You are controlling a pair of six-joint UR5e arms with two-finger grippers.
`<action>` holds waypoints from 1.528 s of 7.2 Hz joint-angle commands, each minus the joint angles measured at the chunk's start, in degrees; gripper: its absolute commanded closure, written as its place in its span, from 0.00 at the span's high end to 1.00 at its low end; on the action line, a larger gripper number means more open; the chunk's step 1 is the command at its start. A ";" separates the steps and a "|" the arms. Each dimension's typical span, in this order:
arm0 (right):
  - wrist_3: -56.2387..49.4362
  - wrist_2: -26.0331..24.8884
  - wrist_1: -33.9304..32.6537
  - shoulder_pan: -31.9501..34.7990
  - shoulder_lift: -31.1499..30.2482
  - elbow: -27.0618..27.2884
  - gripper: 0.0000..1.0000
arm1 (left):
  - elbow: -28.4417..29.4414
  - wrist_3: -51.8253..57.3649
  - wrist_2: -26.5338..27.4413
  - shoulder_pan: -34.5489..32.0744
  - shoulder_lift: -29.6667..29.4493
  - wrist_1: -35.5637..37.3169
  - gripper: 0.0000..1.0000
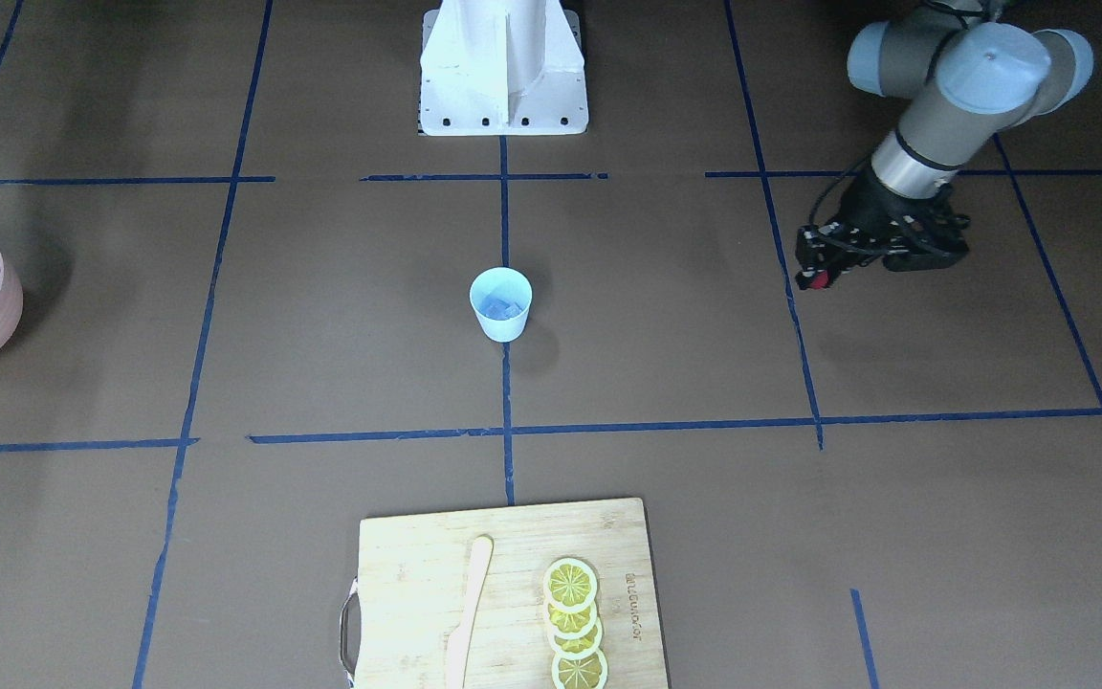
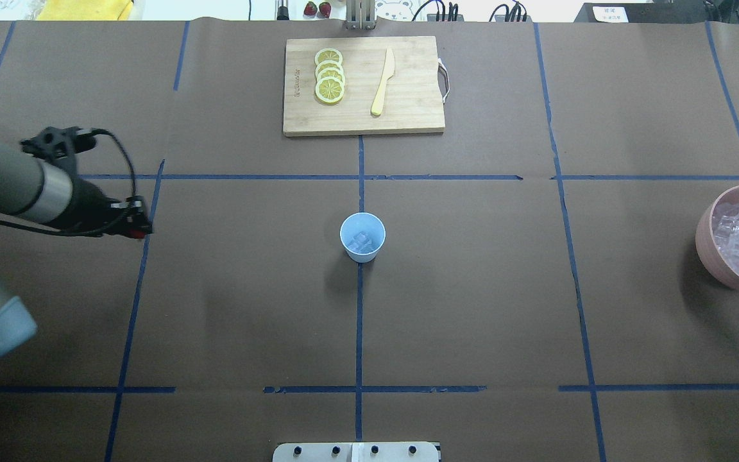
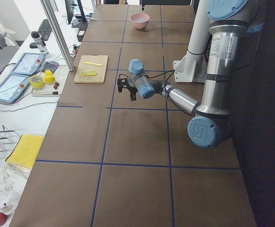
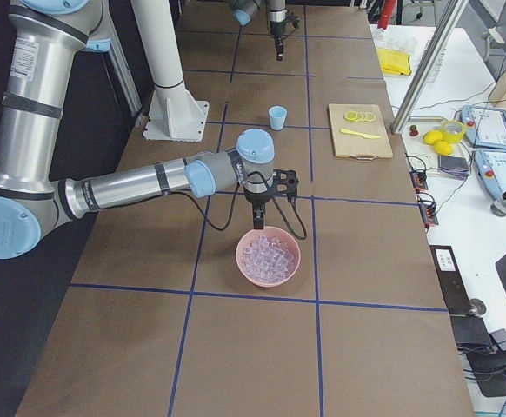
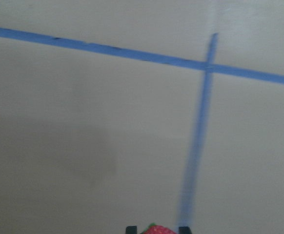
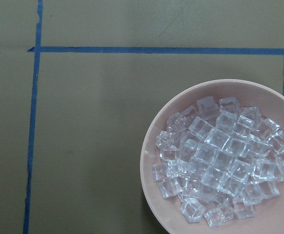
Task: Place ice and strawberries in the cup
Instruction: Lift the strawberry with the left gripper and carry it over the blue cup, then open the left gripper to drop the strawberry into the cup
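At table centre the cup (image 2: 362,237) stands alone with ice (image 2: 361,242) cubes inside and bare table (image 2: 472,308) on all sides. Left pincer (image 2: 142,231) hangs well apart to the left, clamped on the strawberry (image 5: 155,229); its wrist view shows this best. Right pincer (image 4: 258,224) is over the pink bowl (image 6: 149,146) of cubes near the right edge. Can't tell its opening: its wrist view shows only bowl and cubes. Cutting board (image 2: 363,115) lies at the far edge.
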 commanded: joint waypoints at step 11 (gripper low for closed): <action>-0.07 0.07 0.00 1.30 -0.68 0.56 0.99 | 17.21 -15.15 6.88 11.51 -35.58 13.09 0.65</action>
